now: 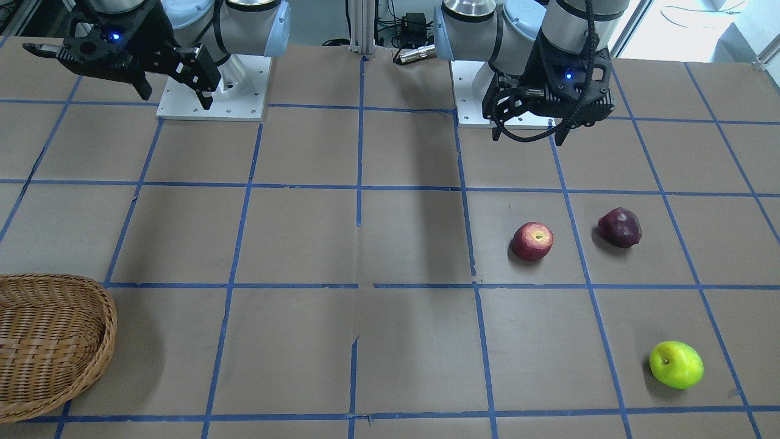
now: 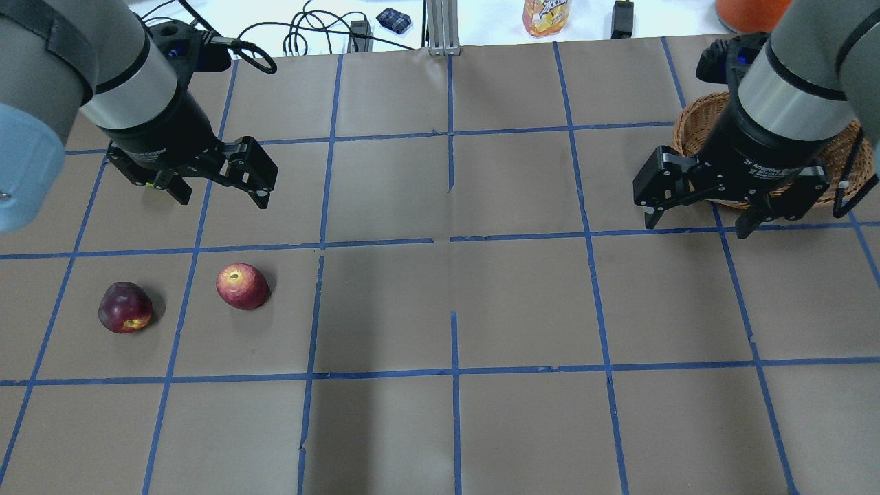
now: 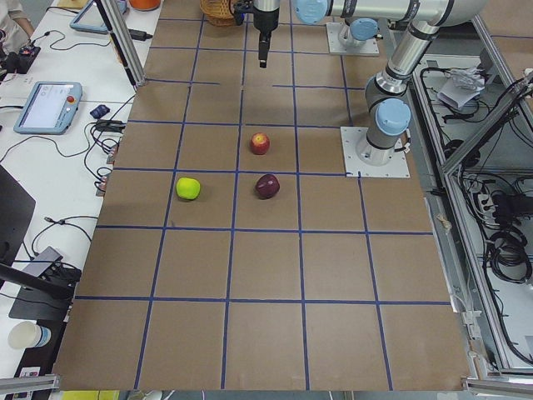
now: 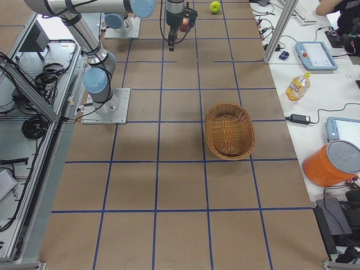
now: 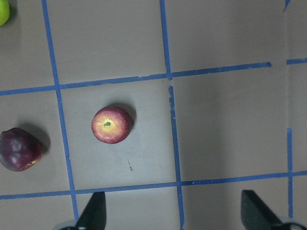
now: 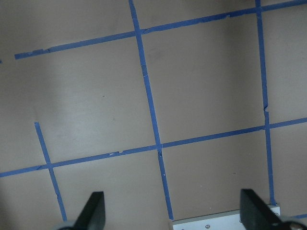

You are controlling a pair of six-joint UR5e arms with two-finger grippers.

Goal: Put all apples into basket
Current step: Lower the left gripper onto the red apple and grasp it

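Observation:
Three apples lie on the brown table on my left side: a red one [image 1: 532, 241] [image 2: 242, 286] [image 5: 112, 124], a dark maroon one [image 1: 619, 227] [image 2: 126, 307] [image 5: 19, 149] and a yellow-green one [image 1: 676, 364] [image 3: 188, 188] farther out. The wicker basket [image 1: 55, 341] [image 4: 229, 130] sits on my right side, holding nothing I can see. My left gripper [image 2: 220, 196] [image 1: 527, 135] hovers open and empty above the table, between its base and the red apple. My right gripper [image 2: 696, 225] [image 1: 177, 96] hovers open and empty beside the basket [image 2: 694, 124].
The arm base plates [image 1: 213, 91] [image 1: 481, 97] are bolted at the robot's edge of the table. A juice bottle [image 4: 296, 86], a tablet [image 4: 316, 55] and an orange bucket [image 4: 332, 163] sit on the side bench beyond the table. Blue tape lines grid the table.

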